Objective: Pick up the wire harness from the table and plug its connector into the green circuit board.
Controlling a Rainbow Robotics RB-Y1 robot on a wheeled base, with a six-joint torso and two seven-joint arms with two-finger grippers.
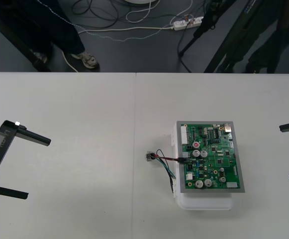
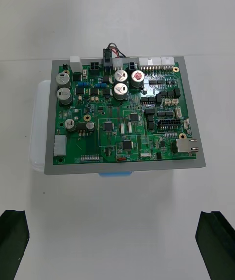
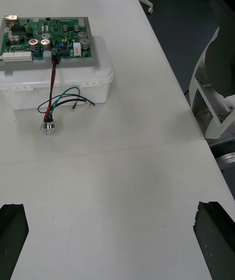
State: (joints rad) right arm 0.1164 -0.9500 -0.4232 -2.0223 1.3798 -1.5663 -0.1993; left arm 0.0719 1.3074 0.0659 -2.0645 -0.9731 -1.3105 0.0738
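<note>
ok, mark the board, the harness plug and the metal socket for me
green circuit board (image 1: 210, 155), front view: middle of its green face.
black plug (image 3: 55, 58), left wrist view: its body, at the board's edge.
metal socket (image 3: 48, 128), left wrist view: its round flange.

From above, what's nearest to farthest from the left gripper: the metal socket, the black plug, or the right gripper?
1. Metal socket, on the table, mid-way.
2. Black plug, at the green board's edge.
3. Right gripper, far right, jaws open.
</note>
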